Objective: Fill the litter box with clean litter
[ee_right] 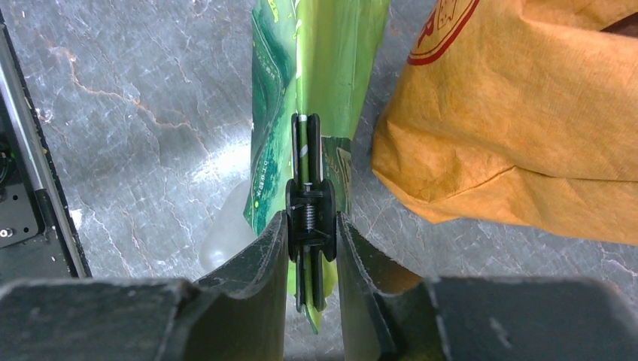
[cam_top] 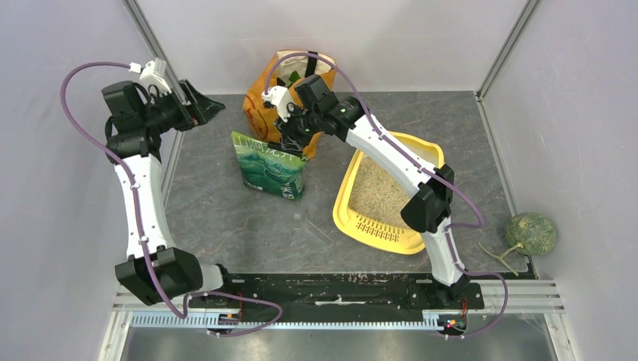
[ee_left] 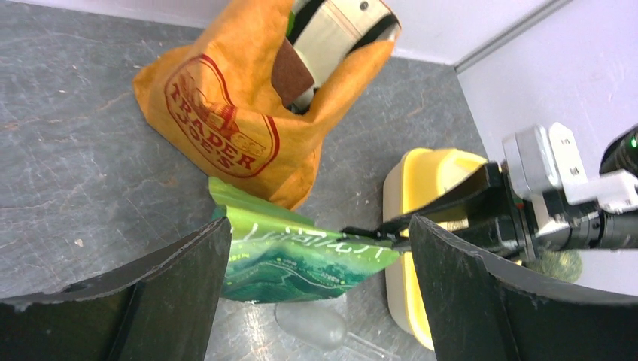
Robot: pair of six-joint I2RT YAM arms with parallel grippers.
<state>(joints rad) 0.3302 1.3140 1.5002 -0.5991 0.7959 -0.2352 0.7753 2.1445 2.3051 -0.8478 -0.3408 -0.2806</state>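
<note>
The yellow litter box (cam_top: 374,229) lies right of centre with beige clean litter (cam_top: 376,192) in it; in the left wrist view its yellow end (ee_left: 421,180) shows. A green printed litter bag (cam_top: 268,167) (ee_left: 301,259) (ee_right: 323,68) stands upright to its left, a black spring clip (ee_right: 311,203) (ee_left: 376,232) clamped on its top edge. My right gripper (cam_top: 290,139) (ee_right: 312,218) is over the bag's top, its fingers pressed against both sides of the clip. My left gripper (cam_top: 203,109) (ee_left: 320,223) hangs open and empty at the far left, well clear of the bag.
An orange shopping bag (cam_top: 259,113) (ee_left: 226,113) (ee_right: 519,113) stands right behind the green bag. A clear plastic scoop (ee_left: 312,323) (ee_right: 226,233) lies on the table in front of the bag. A green melon (cam_top: 531,232) sits at the right edge.
</note>
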